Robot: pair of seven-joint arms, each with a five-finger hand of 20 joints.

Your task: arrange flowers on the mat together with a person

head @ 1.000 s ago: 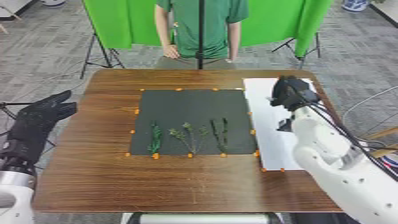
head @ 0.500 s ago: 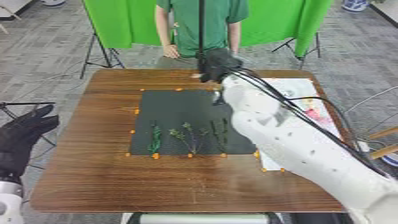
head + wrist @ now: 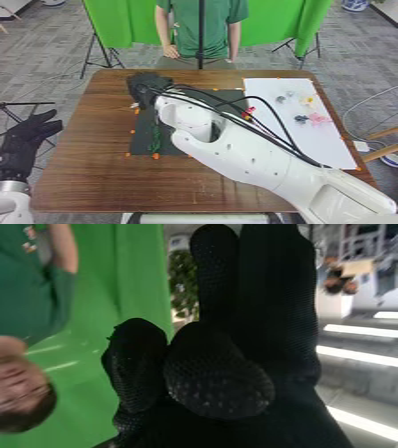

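Since the earlier frame, we noted that the right hand (image 3: 148,84) had crossed from upper centre to the upper left, beside the mat's (image 3: 141,137) corner. We read its fingers as closed in a pinch on a small white flower (image 3: 135,105), at the hand's lower edge; the grip itself was partly hidden. Presumably we held the flower low and to one side so that its bloom stayed uncrushed and could be set above the green stem (image 3: 155,139), which lay upright in the frame at the mat's left. We judged the next step to be lowering and release; a dragging wrist might have disturbed the stems. At the upper right, we saw a yellow flower (image 3: 308,101), a pink flower (image 3: 321,119) and a dark flower (image 3: 301,119) on the white sheet (image 3: 315,147), probably spaced for easy picking. Our left hand (image 3: 27,131), fingers open and relaxed, hung off the table at the left, likely to leave the workspace free.
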